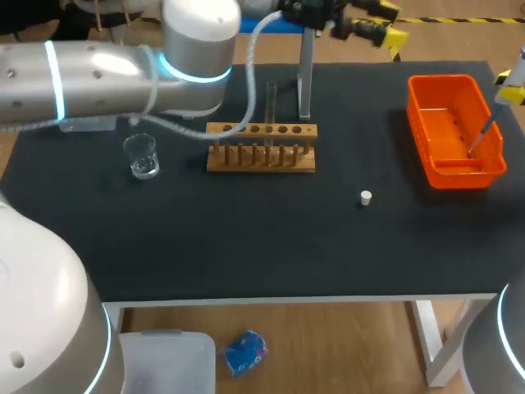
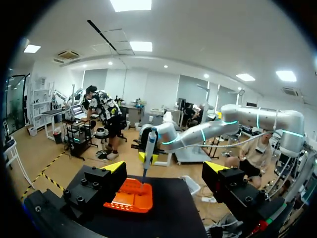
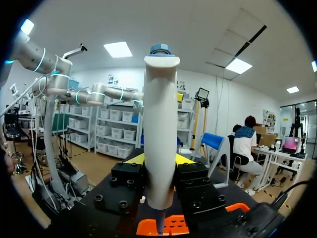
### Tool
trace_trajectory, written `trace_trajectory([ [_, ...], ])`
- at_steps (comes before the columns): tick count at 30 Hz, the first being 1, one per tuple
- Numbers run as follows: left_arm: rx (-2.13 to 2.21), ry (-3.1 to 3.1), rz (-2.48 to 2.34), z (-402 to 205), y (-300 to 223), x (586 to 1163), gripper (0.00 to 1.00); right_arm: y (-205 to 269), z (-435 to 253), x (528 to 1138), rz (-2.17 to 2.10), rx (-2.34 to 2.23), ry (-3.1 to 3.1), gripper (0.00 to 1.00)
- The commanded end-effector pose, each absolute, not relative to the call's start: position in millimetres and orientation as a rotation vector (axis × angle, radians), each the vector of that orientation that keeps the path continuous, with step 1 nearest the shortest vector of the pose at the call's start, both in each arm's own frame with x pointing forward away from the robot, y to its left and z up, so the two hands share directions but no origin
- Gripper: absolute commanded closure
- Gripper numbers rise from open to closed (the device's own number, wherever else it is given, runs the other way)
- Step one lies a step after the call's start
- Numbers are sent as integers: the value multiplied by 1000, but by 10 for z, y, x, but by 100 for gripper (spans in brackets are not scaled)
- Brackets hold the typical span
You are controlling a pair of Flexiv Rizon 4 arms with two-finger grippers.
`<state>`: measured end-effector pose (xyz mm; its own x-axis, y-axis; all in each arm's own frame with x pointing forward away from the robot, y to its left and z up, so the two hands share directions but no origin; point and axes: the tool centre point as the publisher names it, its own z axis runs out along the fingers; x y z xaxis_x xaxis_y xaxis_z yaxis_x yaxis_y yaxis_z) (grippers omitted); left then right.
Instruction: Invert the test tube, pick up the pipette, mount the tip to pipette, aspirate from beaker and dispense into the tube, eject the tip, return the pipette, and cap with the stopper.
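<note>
My right gripper (image 1: 510, 87) at the table's right edge is shut on the white pipette (image 3: 160, 148), held upright between its fingers. The pipette's thin blue lower end (image 1: 484, 131) points down into the orange basket (image 1: 426, 123). A glass test tube (image 1: 271, 105) stands upright in the wooden rack (image 1: 261, 156). The clear beaker (image 1: 142, 156) sits left of the rack. A small white stopper (image 1: 366, 197) lies on the mat in front, to the right. My left gripper (image 1: 392, 25) hangs open and empty high over the table's back edge, facing the pipette (image 2: 149, 148) and basket (image 2: 130, 197).
A metal pipette stand (image 1: 305, 74) rises behind the rack. My left arm (image 1: 98, 74) stretches across the back left of the table, over the beaker side. The black mat (image 1: 246, 238) spreads in front of the rack.
</note>
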<state>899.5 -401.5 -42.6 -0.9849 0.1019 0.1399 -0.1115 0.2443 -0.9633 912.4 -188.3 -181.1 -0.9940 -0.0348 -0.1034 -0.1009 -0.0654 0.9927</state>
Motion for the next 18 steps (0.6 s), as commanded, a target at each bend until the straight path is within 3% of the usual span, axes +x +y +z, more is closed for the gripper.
trace_trajectory([
  [1,6,-2387,1735,-304,-4586,9157,0,-1903,-1818,9144,2259,-162,2118,100],
  [9,-18,-2418,1639,-336,-5115,9309,0,-1903,-1818,9144,2259,-162,2118,100],
  [18,-30,-2515,1502,-370,-5364,9352,0,-1903,-1818,9144,2259,-162,2118,100],
])
